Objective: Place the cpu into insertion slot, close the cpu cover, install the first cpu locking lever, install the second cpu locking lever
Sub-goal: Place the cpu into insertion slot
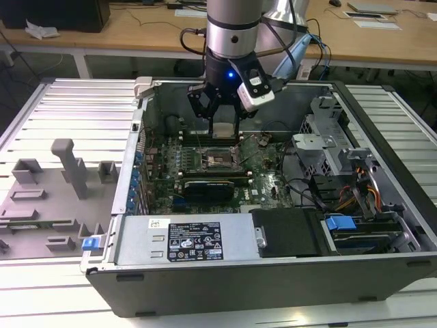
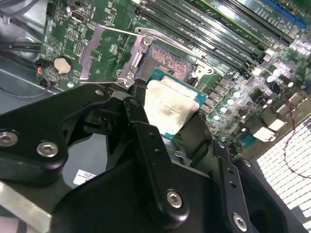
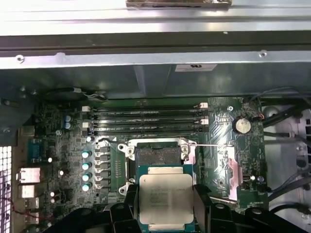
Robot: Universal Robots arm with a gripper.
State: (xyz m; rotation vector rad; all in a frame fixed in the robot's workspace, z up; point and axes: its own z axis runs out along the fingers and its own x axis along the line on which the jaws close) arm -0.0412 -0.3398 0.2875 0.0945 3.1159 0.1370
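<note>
Gripper (image 1: 222, 117) clamps the cpu (image 3: 166, 198) by 2 opposite edges, holding it above the motherboard (image 3: 63, 145) close to the uncovered insertion slot (image 3: 156, 156), with the cpu cover (image 2: 90, 54) swung open alongside.

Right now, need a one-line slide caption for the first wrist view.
The pincer grips the cpu close to the uncovered slot on the motherboard.

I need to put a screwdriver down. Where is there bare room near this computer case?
Ribbed table beyond the grey fixture tray, at the exterior view's left of the computer case, is bare. Crowded: at the insertion slot, where the gripper holds the cpu.
</note>
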